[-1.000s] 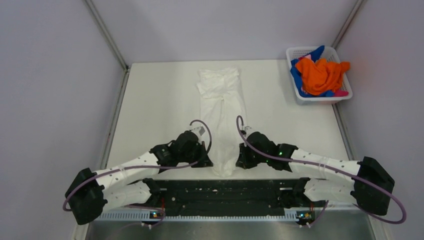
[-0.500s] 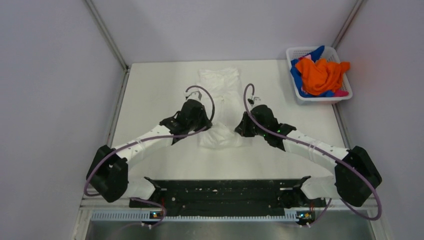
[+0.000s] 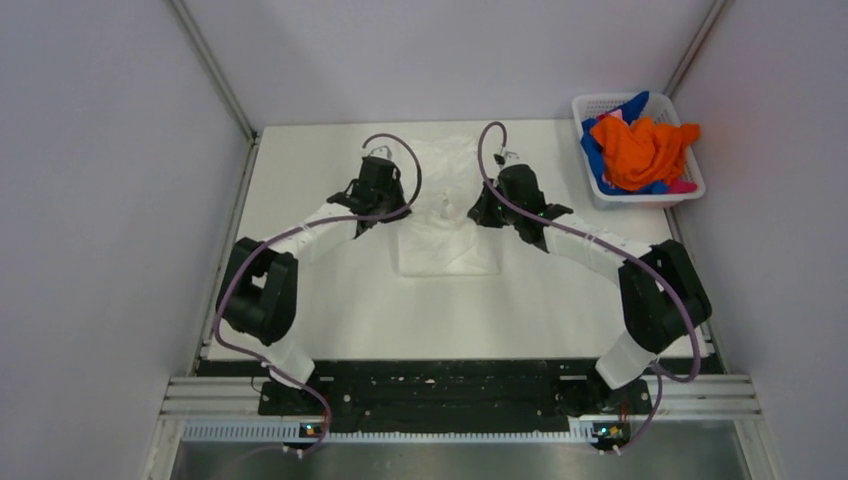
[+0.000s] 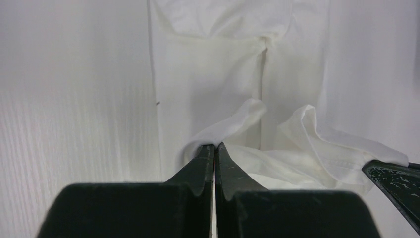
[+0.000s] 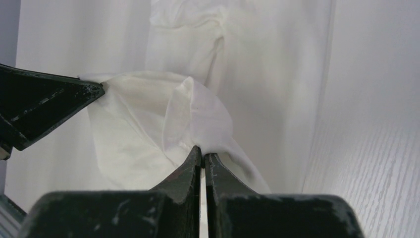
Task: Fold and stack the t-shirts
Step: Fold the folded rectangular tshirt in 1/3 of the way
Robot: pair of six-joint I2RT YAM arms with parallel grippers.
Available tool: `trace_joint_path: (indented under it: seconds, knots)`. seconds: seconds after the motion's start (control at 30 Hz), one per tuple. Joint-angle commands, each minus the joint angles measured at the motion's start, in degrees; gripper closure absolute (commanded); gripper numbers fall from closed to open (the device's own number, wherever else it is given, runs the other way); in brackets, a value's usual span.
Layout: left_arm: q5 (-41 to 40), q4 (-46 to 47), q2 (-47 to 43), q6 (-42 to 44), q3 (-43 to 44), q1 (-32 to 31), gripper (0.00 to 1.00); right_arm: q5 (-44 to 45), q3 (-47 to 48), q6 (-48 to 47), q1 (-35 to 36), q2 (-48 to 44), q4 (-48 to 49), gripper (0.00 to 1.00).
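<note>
A white t-shirt point(image 3: 445, 240) lies folded lengthwise in the middle of the table, its near end doubled back over the far part. My left gripper point(image 3: 395, 212) is shut on the left corner of that raised hem point(image 4: 223, 133). On the other side my right gripper point(image 3: 480, 215) is shut on the hem's right corner point(image 5: 210, 124). Both hold the cloth a little above the lower layer point(image 4: 208, 69), and the hem sags between them. Orange, blue and pink t-shirts point(image 3: 640, 150) are heaped in the basket.
A white lattice basket point(image 3: 598, 105) stands at the table's far right corner. Grey walls close in the left, back and right sides. The black rail point(image 3: 440, 385) with the arm bases runs along the near edge.
Both grippers have carried the shirt's near hem away from the table's front edge toward the far end, folding the shirt over itself. Both arms are now stretched out.
</note>
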Motion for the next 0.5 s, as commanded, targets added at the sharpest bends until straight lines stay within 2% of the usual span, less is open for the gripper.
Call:
trace_joint_path:
  seconds: [0.0,0.2,0.47]
  knots:
    - [2.17,2.35,4.75,4.21,8.11,1.92,1.0,-2.09,6.14,-2.84,-2.2,4.25,2.49,1.0]
    - [4.94,-1.42,12.45,6.7,16.24,3.07,1.0,-2.59,9.9,-3.58,-4.04,9.49,2.72,1.0]
    - [6.69,-0.52,18.53,6.74,20.08,5.22,1.0,-2.01,12.71,-3.6,-5.48,14.54,4.36,1.0]
